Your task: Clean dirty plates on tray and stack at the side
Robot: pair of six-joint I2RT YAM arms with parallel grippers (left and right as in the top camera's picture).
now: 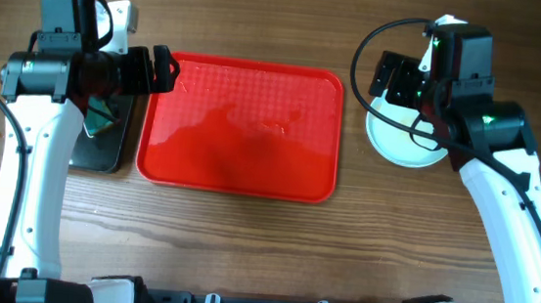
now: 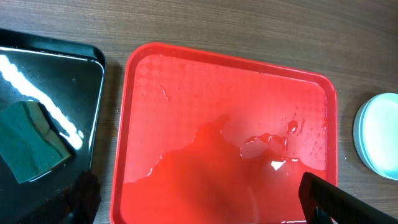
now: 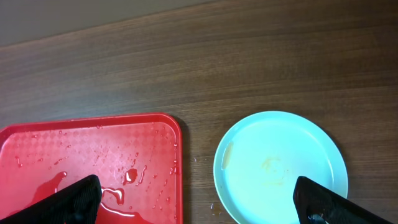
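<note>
The red tray [image 1: 243, 129] lies at the table's middle, wet with puddles and drops, with no plates on it. The pale mint plates [image 1: 399, 143] sit stacked on the wood right of the tray, partly under my right arm; I cannot tell how many. The top plate [image 3: 280, 165] has a faint yellowish smear. My right gripper [image 3: 205, 202] is open and empty above the gap between the tray [image 3: 93, 162] and the plate. My left gripper [image 2: 205, 205] is open and empty over the tray's [image 2: 230, 124] left part. The plates' edge [image 2: 379, 134] also shows in the left wrist view.
A glossy black tray [image 1: 113, 153] lies left of the red tray, under my left arm, with a green sponge [image 2: 28, 140] on it. Bare wooden table surrounds the trays. Cables loop above both arms.
</note>
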